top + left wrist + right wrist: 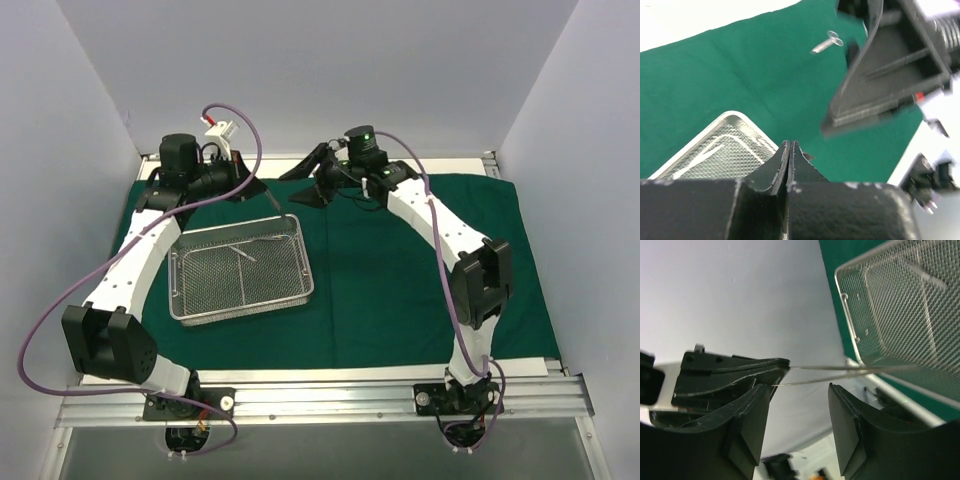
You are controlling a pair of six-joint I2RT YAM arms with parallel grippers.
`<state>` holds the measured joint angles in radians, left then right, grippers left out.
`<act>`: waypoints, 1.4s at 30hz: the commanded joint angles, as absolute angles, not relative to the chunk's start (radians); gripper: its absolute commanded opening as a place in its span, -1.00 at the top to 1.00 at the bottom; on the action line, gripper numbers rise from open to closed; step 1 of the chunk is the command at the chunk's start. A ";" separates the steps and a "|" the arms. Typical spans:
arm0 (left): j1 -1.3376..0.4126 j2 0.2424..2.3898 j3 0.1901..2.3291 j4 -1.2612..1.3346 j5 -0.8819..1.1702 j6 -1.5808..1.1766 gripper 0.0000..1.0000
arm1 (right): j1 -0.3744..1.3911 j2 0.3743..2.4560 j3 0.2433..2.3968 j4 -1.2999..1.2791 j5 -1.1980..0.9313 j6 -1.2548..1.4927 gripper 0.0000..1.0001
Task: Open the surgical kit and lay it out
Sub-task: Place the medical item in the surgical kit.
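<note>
**Handover above the far part of the dark green cloth [400,280], read left to right.** My left arm lay stretched along the cloth's left side, its wrist turned toward 3 o'clock. The left gripper [262,190] had its fingers pressed together on one end of a thin two-bladed metal instrument [840,368], probably forceps.

In the overhead view the instrument's long axis ran from that pinch toward 4 o'clock, pointing at the far right corner of the wire-mesh tray [210,285]. I could not tell whether its tip touched the rim. The tray sat on the cloth at 6 o'clock from the left gripper, with thin instruments [243,255] lying inside.

Further right, the right gripper [303,180] pointed toward 9 o'clock, its arm arched in from the right base. Its fingers [752,415] were spread. In the right wrist view the held instrument crossed the gap just beyond the fingertips, crosswise to them and touching neither.

I judged that the transfer turned on advancing the right gripper until the blades lay between its pads. A small ring-headed metal piece [827,43] lay on the cloth near the right gripper.
</note>
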<state>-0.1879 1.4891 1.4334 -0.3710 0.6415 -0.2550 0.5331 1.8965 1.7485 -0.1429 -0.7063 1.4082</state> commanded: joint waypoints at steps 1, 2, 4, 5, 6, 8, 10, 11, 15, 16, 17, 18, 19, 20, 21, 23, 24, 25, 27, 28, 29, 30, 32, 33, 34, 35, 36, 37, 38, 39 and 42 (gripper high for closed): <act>-0.176 1.448 1.410 -0.328 0.854 -0.224 0.95 | 0.499 1.859 1.783 -0.147 -0.840 1.026 0.00; -0.176 1.448 1.404 -0.330 0.871 -0.229 0.95 | 0.485 1.855 1.816 -0.222 -0.828 0.955 0.01; -0.176 1.439 1.381 -0.337 0.894 -0.226 0.95 | 0.482 1.845 1.857 -0.282 -0.804 0.729 0.01; -0.176 1.431 1.370 -0.331 0.917 -0.219 0.95 | 0.488 1.839 1.877 -0.332 -0.772 0.660 0.01; -0.176 1.414 1.356 -0.319 0.931 -0.219 0.95 | 0.492 1.829 1.878 -0.340 -0.769 0.599 0.01; -0.176 1.398 1.313 -0.254 0.978 -0.264 0.95 | 0.515 1.775 1.849 -0.344 -0.729 0.409 -0.02; -0.175 1.391 1.302 -0.213 1.026 -0.288 0.95 | 0.575 1.738 1.812 -0.371 -0.669 0.258 -0.05; -0.175 1.391 1.296 -0.204 1.049 -0.310 0.95 | 0.592 1.700 1.786 -0.377 -0.648 0.127 -0.06; -0.176 1.379 1.273 -0.144 1.141 -0.357 0.95 | 0.627 1.626 1.643 -0.353 -0.592 -0.039 -0.08; -0.176 1.374 1.269 -0.131 1.150 -0.368 0.95 | 0.618 1.625 1.620 -0.363 -0.615 -0.060 -0.09; -0.178 1.373 1.264 -0.109 1.160 -0.385 0.95 | 0.612 1.634 1.618 -0.397 -0.652 -0.083 -0.10; -0.178 1.371 1.255 -0.098 1.169 -0.391 0.95 | 0.609 1.640 1.618 -0.414 -0.731 -0.136 -0.10; -0.179 1.370 1.250 -0.072 1.190 -0.400 0.95 | 0.611 1.644 1.627 -0.440 -0.744 -0.167 -0.10; -0.183 1.367 1.243 -0.058 1.198 -0.422 0.95 | 0.611 1.647 1.625 -0.443 -0.742 -0.172 -0.09; -0.183 1.362 1.236 -0.046 1.207 -0.429 0.95 | 0.611 1.644 1.621 -0.439 -0.741 -0.172 -0.08; -0.183 1.358 1.213 -0.017 1.232 -0.460 0.95 | 0.611 1.635 1.605 -0.425 -0.747 -0.176 -0.08; -0.184 1.353 1.206 0.027 1.241 -0.475 0.95 | 0.609 1.632 1.600 -0.425 -0.752 -0.178 -0.08; -0.184 1.351 1.187 0.067 1.250 -0.491 0.95 | 0.609 1.634 1.598 -0.429 -0.759 -0.199 -0.07; -0.187 1.350 1.172 0.109 1.272 -0.537 0.95 | 0.611 1.638 1.606 -0.449 -0.820 -0.219 -0.06; -0.189 1.350 1.161 0.135 1.278 -0.546 0.95 | 0.611 1.641 1.606 -0.451 -0.836 -0.225 -0.05; -0.190 1.350 1.160 0.137 1.282 -0.551 0.95 | 0.611 1.640 1.606 -0.448 -0.872 -0.227 -0.05; -0.192 1.351 1.158 0.137 1.285 -0.551 0.95 | 0.611 1.638 1.605 -0.445 -0.888 -0.227 -0.05; -0.192 1.353 1.157 0.141 1.284 -0.552 0.95 | 0.617 1.635 1.606 -0.446 -0.919 -0.230 -0.03; -0.193 1.356 1.157 0.143 1.287 -0.552 0.95 | 0.620 1.632 1.606 -0.448 -0.926 -0.230 -0.02; -0.193 1.359 1.158 0.143 1.290 -0.552 0.95 | 0.620 1.625 1.605 -0.446 -0.936 -0.232 -0.01; -0.193 1.362 1.160 0.144 1.293 -0.555 0.95 | 0.618 1.621 1.603 -0.443 -0.946 -0.235 0.00; -0.193 1.364 1.158 0.149 1.296 -0.557 0.95 | 0.618 1.620 1.601 -0.445 -0.960 -0.235 0.02; -0.198 1.364 1.158 0.167 1.298 -0.564 0.95 | 0.618 1.621 1.601 -0.443 -0.971 -0.235 0.03; -0.199 1.367 1.157 0.176 1.298 -0.578 0.95 | 0.618 1.624 1.603 -0.443 -0.979 -0.233 0.03; -0.202 1.371 1.158 0.182 1.302 -0.583 0.95 | 0.621 1.629 1.603 -0.443 -0.994 -0.232 0.08; -0.212 1.379 1.160 0.198 1.305 -0.592 0.95 | 0.620 1.643 1.608 -0.434 -1.019 -0.221 0.15</act>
